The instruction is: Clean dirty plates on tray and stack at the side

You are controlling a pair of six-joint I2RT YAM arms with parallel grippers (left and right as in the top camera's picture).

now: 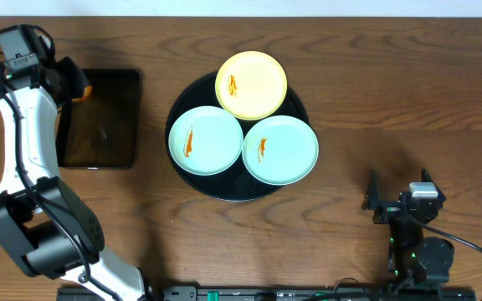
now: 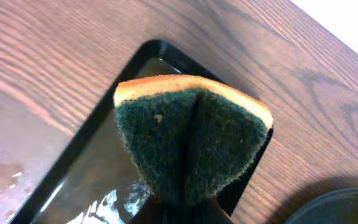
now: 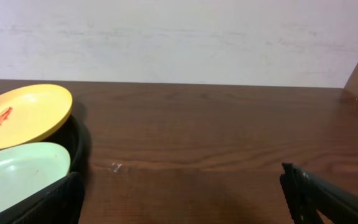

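Three plates lie on the round black tray (image 1: 192,180): a pale yellow plate (image 1: 251,84) at the back, a mint-blue plate (image 1: 205,140) at the left and a mint-blue plate (image 1: 280,149) at the right. Each has an orange-brown smear. My left gripper (image 1: 72,82) is shut on a sponge (image 2: 191,146) with a green scrub face and orange back, held above the rectangular black tray (image 1: 103,117). My right gripper (image 1: 398,199) is open and empty, high over the table right of the round tray. The right wrist view shows the yellow plate (image 3: 27,112) and one mint plate (image 3: 23,171).
The rectangular black tray (image 2: 73,174) looks wet inside, with water drops on the wood beside it. The round tray's rim (image 2: 334,211) shows at the corner of the left wrist view. A pale wall stands behind the table.
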